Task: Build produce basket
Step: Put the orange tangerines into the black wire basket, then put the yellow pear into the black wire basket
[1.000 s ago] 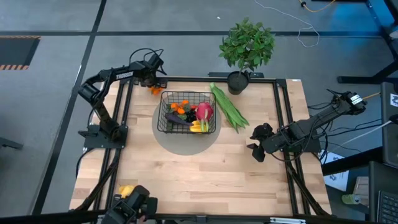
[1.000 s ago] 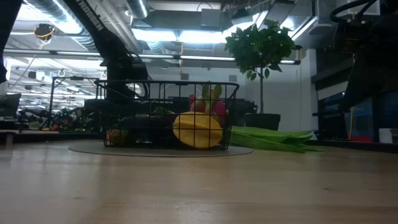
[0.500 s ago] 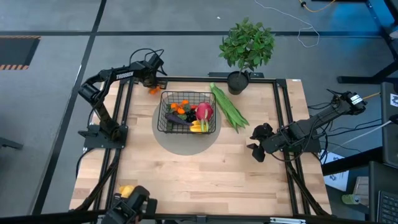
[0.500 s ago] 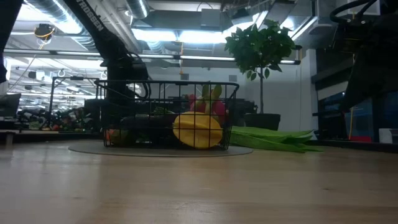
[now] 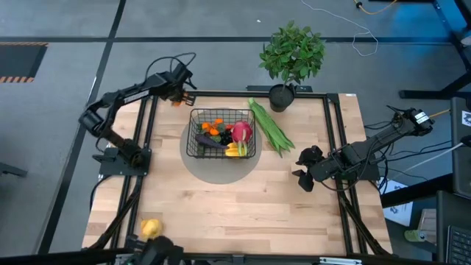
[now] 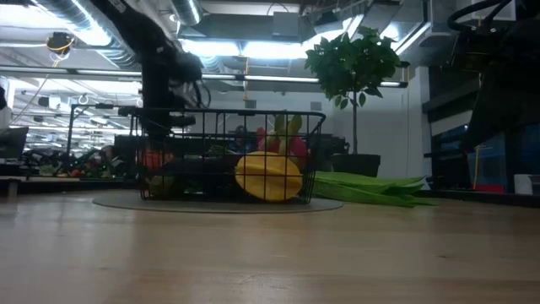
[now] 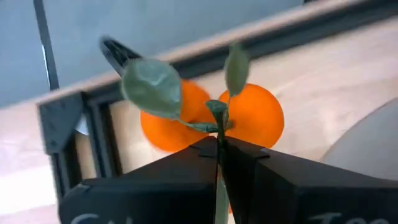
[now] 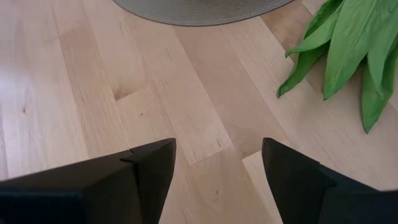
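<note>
We judge the basket mostly filled; left tool grips the oranges by their stem, pods still on the surface, right tool gaping idle.

The left gripper has shut its fingers on the leafy stem of the small oranges and lifted them: in the low view the oranges now hang above the bench behind the basket, where earlier they sat lower, beside its base. From above, the left arm's elbow has swung outward, away from the basket, and the gripper sits slightly farther from its rear corner. At the bench's near edge, a yellow fruit is more exposed.
</note>
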